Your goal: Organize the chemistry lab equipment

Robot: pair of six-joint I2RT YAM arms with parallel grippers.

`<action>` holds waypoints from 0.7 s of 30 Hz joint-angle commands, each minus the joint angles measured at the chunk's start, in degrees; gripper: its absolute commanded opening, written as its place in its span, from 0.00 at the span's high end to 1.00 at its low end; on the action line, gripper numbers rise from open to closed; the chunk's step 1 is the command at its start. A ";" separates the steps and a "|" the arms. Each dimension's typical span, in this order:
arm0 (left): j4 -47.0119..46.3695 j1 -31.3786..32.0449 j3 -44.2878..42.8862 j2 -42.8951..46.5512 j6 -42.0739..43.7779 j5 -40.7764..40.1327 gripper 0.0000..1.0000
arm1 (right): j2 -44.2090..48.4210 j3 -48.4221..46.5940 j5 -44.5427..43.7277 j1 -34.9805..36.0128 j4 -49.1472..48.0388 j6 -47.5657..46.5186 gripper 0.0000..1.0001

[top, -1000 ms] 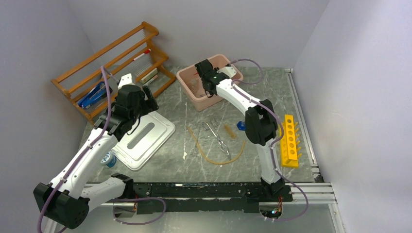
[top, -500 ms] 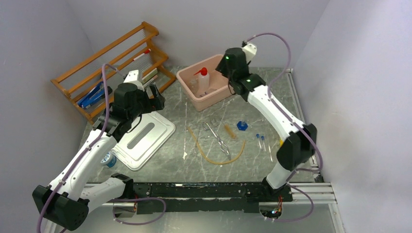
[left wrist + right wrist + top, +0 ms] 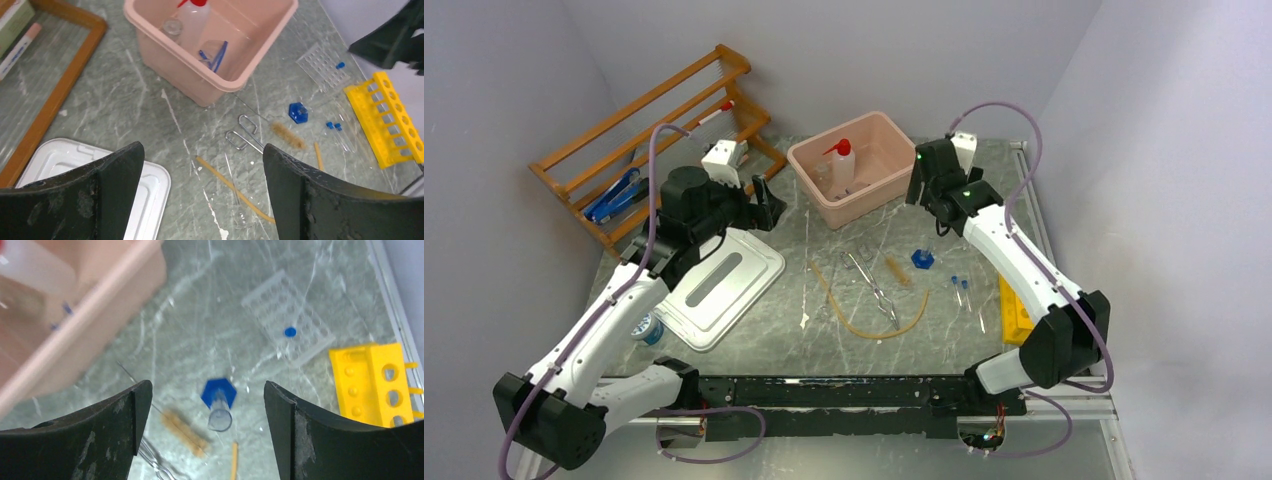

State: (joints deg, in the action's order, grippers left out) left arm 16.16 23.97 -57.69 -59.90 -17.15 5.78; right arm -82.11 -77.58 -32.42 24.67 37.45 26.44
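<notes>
A white red-capped squeeze bottle [image 3: 842,168] stands in the pink tub [image 3: 869,207], with blue-framed goggles [image 3: 216,51] beside it. Metal tongs [image 3: 872,282], tan rubber tubing [image 3: 856,318] and two blue-capped tubes [image 3: 962,288] lie on the table. The yellow tube rack [image 3: 1012,318] is partly hidden behind my right arm. My left gripper [image 3: 764,205] hangs open above the white lid's far corner, nothing between its fingers [image 3: 110,185]. My right gripper [image 3: 924,190] hovers open and empty just right of the tub, over a small blue-based cylinder [image 3: 218,400].
The white lid [image 3: 719,285] lies left of centre. An orange wooden shelf rack [image 3: 654,140] stands at the back left. A tan brush [image 3: 182,432] and a clear well plate [image 3: 290,330] lie near the cylinder. A tape roll [image 3: 646,327] sits by my left arm.
My right gripper has come up out of the tub, swung right and opened; the squeeze bottle now stands uncovered in the tub. My left gripper has drifted right.
</notes>
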 commanded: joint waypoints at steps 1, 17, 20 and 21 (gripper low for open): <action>-3.46 1.67 -2.54 -1.73 3.12 4.00 0.07 | 0.10 3.37 5.49 -0.67 2.15 -0.18 0.16; -6.14 2.58 -3.48 -7.35 -0.74 6.26 0.14 | -4.77 8.03 4.83 -1.20 1.32 2.50 0.58; -6.85 2.73 -3.56 -8.14 -1.25 5.26 0.16 | -6.24 6.37 7.07 -1.55 2.33 1.42 0.74; -7.03 2.75 -3.49 -8.39 -1.63 4.58 0.15 | -6.32 6.05 7.63 -1.70 2.50 1.15 0.78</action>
State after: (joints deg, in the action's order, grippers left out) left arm 12.56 26.11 -59.31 -67.77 -17.69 9.93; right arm -87.55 -70.00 -26.79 23.83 39.33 28.84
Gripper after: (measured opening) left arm 0.841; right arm 0.284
